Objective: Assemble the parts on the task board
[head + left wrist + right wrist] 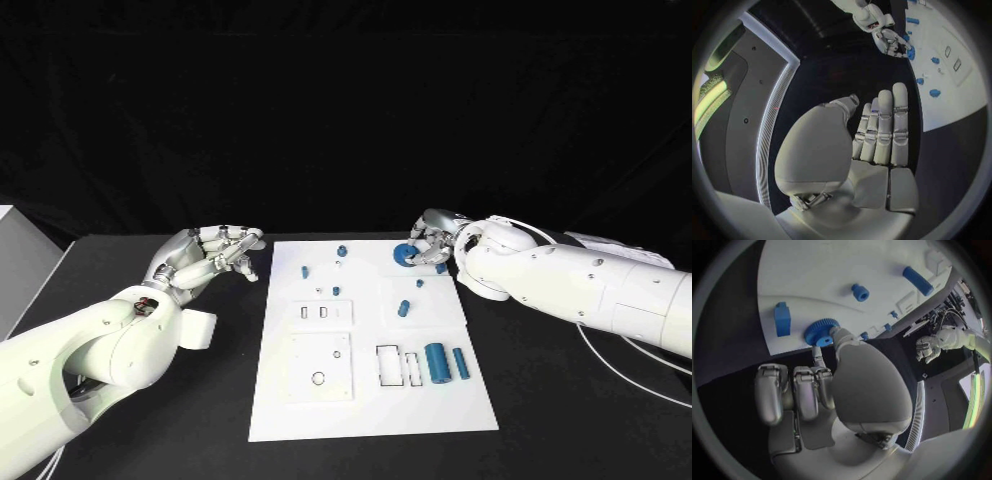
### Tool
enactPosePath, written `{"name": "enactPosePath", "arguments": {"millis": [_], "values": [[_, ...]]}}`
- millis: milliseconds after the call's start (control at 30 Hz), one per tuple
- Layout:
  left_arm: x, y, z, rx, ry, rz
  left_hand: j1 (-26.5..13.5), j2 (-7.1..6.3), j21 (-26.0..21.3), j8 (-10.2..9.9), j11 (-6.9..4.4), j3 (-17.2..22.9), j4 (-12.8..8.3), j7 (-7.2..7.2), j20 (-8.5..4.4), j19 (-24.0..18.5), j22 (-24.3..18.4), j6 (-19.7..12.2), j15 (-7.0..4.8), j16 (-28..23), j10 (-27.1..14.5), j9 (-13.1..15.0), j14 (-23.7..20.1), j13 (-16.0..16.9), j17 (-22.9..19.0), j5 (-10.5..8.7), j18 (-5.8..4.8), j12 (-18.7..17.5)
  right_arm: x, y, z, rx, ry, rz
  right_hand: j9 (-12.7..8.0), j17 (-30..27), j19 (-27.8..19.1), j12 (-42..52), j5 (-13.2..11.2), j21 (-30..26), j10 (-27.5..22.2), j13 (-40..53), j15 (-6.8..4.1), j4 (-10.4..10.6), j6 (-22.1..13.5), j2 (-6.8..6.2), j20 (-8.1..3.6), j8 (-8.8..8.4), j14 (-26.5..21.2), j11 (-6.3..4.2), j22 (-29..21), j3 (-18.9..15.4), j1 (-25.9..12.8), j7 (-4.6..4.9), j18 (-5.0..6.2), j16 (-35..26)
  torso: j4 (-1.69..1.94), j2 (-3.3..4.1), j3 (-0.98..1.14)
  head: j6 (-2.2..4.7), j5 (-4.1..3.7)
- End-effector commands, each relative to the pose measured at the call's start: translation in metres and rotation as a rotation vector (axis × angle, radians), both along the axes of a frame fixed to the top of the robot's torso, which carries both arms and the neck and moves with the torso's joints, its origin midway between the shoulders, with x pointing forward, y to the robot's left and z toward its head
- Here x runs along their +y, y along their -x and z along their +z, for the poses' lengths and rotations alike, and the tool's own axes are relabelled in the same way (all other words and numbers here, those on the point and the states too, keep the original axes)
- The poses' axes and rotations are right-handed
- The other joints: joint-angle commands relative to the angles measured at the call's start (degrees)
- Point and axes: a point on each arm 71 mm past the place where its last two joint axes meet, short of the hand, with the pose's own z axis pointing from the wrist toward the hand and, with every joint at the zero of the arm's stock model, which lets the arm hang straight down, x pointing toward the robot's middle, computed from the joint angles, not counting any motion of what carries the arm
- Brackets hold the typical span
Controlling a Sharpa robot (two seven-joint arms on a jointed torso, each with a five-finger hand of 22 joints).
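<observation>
The white task board [368, 400] lies in the middle of the black table. My right hand [437, 240] is at the board's far right corner and pinches a blue gear [405, 254] between thumb and a finger; the gear [819, 332] sits right at the board's edge, and my other fingers [795, 390] are curled. My left hand [216, 255] hovers over the table just off the board's far left corner, its fingers [886, 125] partly curled with nothing in them. Several small blue parts [306, 270] stand on the board's far half. Two blue cylinders [436, 361] lie near the right edge.
Black-outlined rectangular slots [389, 365] and a raised white plate with holes [320, 365] take up the board's near half. A blue block [782, 319] lies close to the gear. A white box [15, 270] stands at the table's left edge. White cables [635, 360] trail under my right arm.
</observation>
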Motion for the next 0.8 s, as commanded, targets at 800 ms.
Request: {"name": "enactPosePath", "arguments": {"millis": [800], "values": [[-0.001,0.002,-0.003,0.004,0.003,-0.021,0.3,-0.35,0.7,-0.3,0.11,0.5,-0.2,0.01,0.0,-0.6,0.3,-0.3,-0.02,0.4,-0.4,0.1,-0.6,0.1,0.1,-0.1,0.23,-0.3,0.059,0.03,0.024,-0.333,0.052,0.167,0.4,14.9,3.8,0.3,4.8,1.2,6.0,15.1,-1.17,-0.7,5.0,-0.44,-1.01,2.04,5.9,-1.65,9.3,9.1,0.1,-1.61,-0.99,0.4,-0.06,-0.01,0.08,0.4,0.26]]}}
